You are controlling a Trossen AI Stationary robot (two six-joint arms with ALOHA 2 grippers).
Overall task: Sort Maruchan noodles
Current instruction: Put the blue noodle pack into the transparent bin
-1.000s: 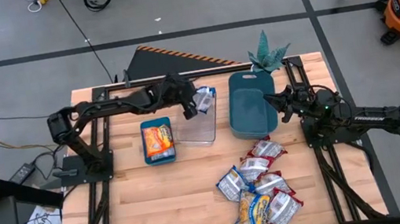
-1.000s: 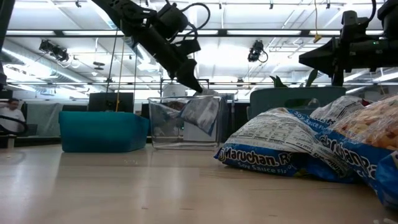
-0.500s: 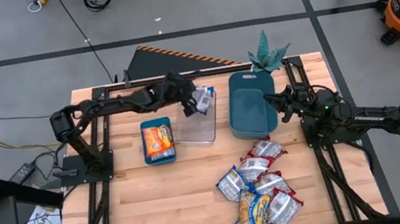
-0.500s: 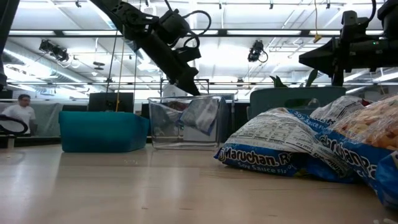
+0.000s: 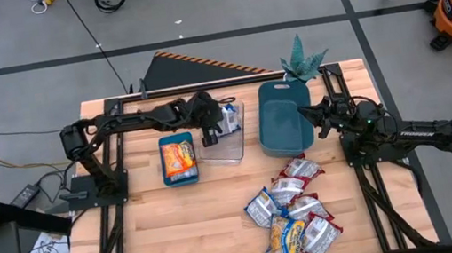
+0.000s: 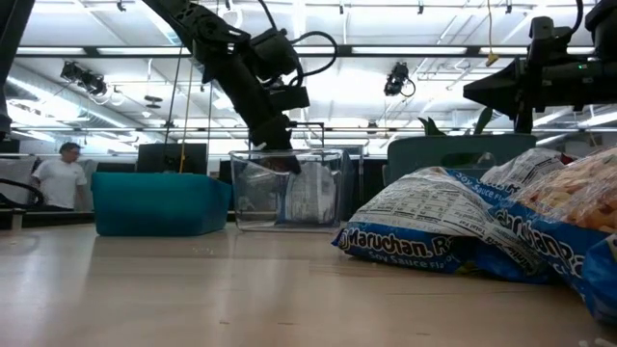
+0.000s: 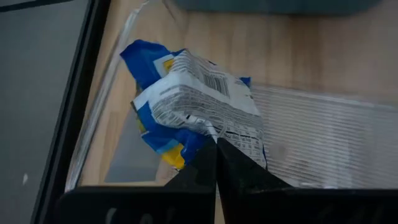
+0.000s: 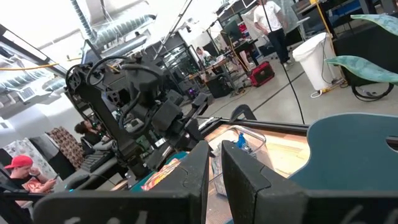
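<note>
Crinkly blue-white packet (image 7: 193, 102) inside clear container (image 5: 238, 147), pinched by left gripper (image 7: 214, 146) at edge. Light, soft, slippery film; grab corner. Right gripper (image 5: 307, 113) shut, over container's neighbouring bin (image 5: 286, 135).

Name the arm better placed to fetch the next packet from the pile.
Right, probably. The right gripper hovers over the large teal bin, holding nothing, on the same side as the pile of noodle packets. The left gripper is down at the clear container, pinching a blue packet.
</note>
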